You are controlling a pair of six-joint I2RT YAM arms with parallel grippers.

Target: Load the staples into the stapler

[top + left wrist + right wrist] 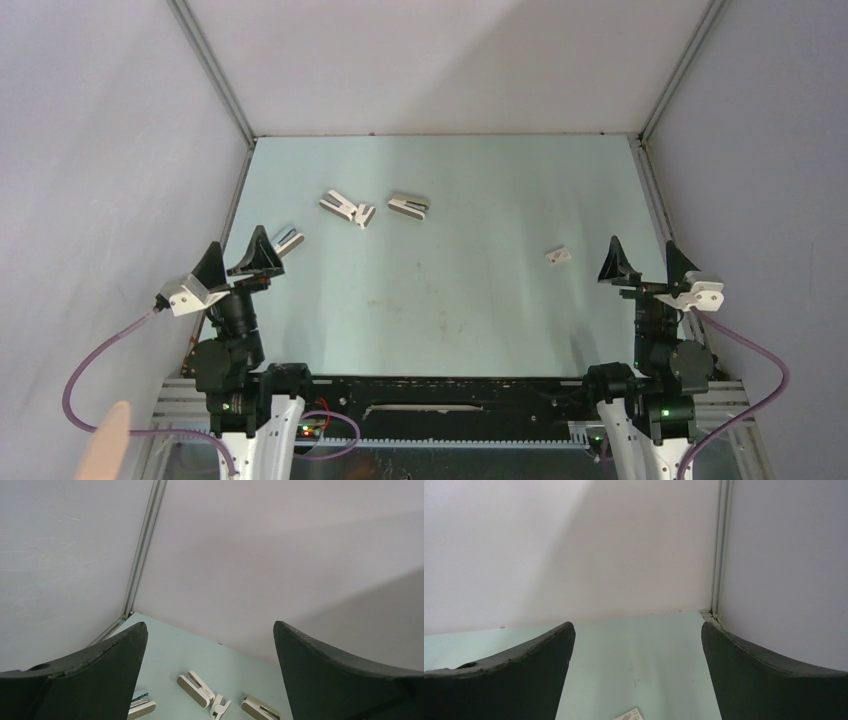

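Observation:
The stapler (288, 239), slim and pale bluish-white with silvery metal, lies on the table at the left. It sits just right of my left gripper (238, 258), which is open and empty. In the left wrist view the stapler (142, 707) peeks out beside the left finger (90, 680). The staples (558, 256), a small white box, lie at the right, a little left of my right gripper (647, 265), which is open and empty. In the right wrist view only the box's corner (630, 715) shows at the bottom edge, between the open fingers.
Two stubby wedge-shaped staplers (338, 205) (409, 205) and a small white stub (365, 215) lie at the back middle-left of the pale green table (450, 300). Grey walls enclose it on three sides. A skin-coloured shape (105, 445) shows at the bottom left corner.

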